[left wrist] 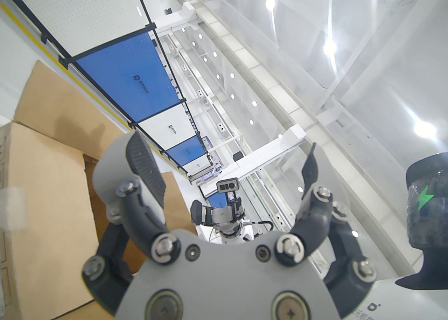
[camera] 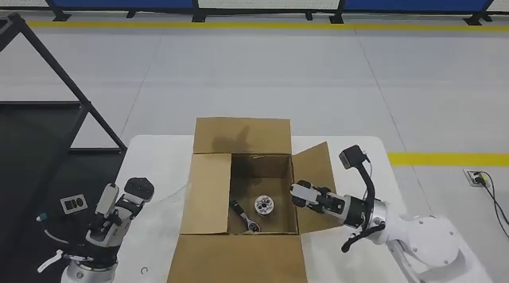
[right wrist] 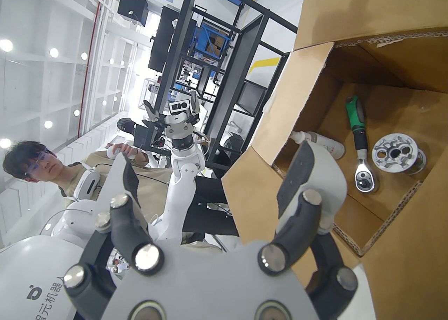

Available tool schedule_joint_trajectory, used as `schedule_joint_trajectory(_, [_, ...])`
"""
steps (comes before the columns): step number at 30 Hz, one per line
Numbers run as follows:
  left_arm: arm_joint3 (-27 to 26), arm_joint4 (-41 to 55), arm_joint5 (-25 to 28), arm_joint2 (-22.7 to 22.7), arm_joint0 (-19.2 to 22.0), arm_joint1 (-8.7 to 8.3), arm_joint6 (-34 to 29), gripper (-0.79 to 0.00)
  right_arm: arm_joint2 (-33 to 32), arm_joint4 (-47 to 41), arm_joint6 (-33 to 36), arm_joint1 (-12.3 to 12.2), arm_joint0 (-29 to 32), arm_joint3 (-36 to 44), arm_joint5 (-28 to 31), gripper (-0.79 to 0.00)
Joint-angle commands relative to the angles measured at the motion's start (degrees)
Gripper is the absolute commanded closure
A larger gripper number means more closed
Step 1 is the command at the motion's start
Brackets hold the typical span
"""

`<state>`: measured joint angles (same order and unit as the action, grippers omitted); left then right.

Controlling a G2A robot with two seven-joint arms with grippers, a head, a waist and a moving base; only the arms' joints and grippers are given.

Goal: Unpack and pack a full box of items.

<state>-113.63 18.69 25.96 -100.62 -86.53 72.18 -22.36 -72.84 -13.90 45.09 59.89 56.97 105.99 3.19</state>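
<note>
An open cardboard box (camera: 242, 134) stands mid-table with its flaps spread. Inside lie a green-handled ratchet wrench (right wrist: 360, 146), a metal spool (right wrist: 397, 153) and a white bottle (right wrist: 323, 145); the top view shows the wrench (camera: 245, 216) and the spool (camera: 264, 203). My right gripper (camera: 299, 194) hangs open at the box's right flap (camera: 316, 173). In the right wrist view the box's front flap shows between the right gripper's fingers; contact cannot be told. My left gripper (camera: 137, 191) is open and empty left of the box, and the left wrist view shows the left gripper (left wrist: 227, 167) pointing upward.
A black metal frame (camera: 56, 84) stands beyond the table's left side. A small camera is mounted on the left arm. The white table (camera: 163, 172) has bare room between the left arm and the box.
</note>
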Motion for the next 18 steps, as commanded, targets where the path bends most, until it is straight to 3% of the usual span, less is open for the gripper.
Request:
schedule_joint_trajectory(1, [0.0,0.0,0.0,0.0,0.0,0.0,0.0,-0.785,0.0,0.0,0.0,0.0,0.0,0.0,0.0,-0.785])
schedule_joint_trajectory(9, [-0.3,0.1,-0.9,0.4,0.1,0.0,-0.1,-0.785,2.1,2.9,1.0,0.2,-1.3,3.3,1.7,-0.785])
schedule_joint_trajectory(13, [-0.3,0.0,-2.4,-0.1,1.1,-0.12,0.4,-0.785,8.3,7.6,1.4,1.2,-8.5,4.6,-2.1,-0.785])
schedule_joint_trajectory(18, [0.2,-0.2,-2.9,-2.6,0.8,-0.29,1.6,-0.785,17.7,8.3,2.7,3.7,-20.5,-1.6,-7.4,-0.785])
